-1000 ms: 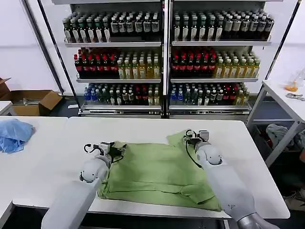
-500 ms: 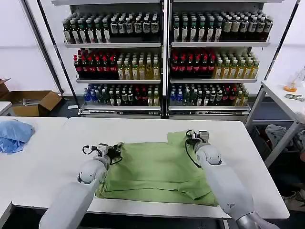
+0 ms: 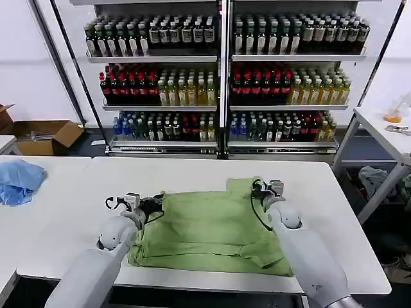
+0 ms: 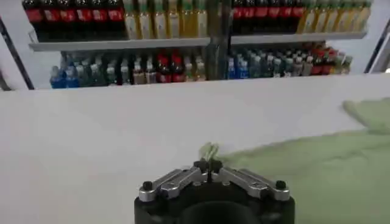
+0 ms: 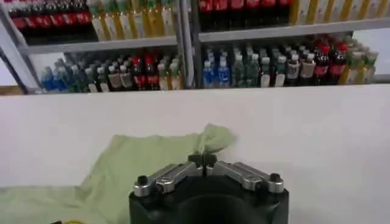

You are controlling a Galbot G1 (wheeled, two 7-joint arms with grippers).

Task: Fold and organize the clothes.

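Your left gripper (image 3: 156,203) at nine o'clock and right gripper (image 3: 258,187) at two o'clock each have jaws closed, pinching the shirt (image 3: 212,231) by a far corner. Judging by that matched hold, you can carry the far edge over as one fold.

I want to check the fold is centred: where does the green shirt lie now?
In the head view the green shirt lies on the white table, toward its near edge, pinched at its far corners by the left gripper and right gripper.

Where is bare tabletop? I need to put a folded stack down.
Free: the strip of table behind the shirt, and its right end past the right claw. Left of the left claw is bare until the blue cloth. The front middle is crowded.
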